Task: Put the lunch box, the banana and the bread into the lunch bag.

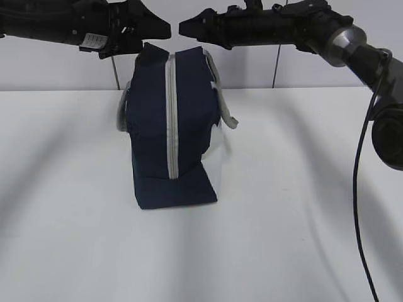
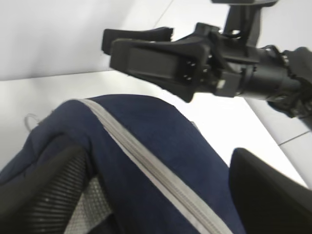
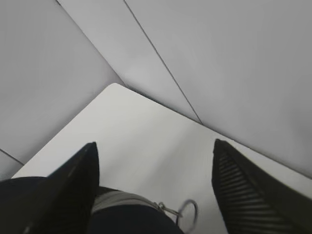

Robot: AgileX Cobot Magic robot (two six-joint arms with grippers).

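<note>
The navy-blue lunch bag (image 1: 173, 119) stands on end on the white table, and its grey zipper (image 1: 170, 113) looks closed. My left gripper (image 1: 160, 28) hovers at the bag's top left. In the left wrist view its open gripper (image 2: 156, 161) straddles the bag (image 2: 161, 141). My right gripper (image 1: 187, 28) is just above the bag's top right. It is open (image 3: 153, 146) and empty, with the metal ring zipper pull (image 3: 189, 212) between its fingers. The lunch box, banana and bread are out of view.
A grey strap handle (image 1: 221, 100) hangs off the bag's right side and another shows at the left (image 1: 121, 116). The white table (image 1: 302, 189) spreads around the bag. A grey panelled wall stands behind. The right arm's cable (image 1: 360, 189) hangs at the right.
</note>
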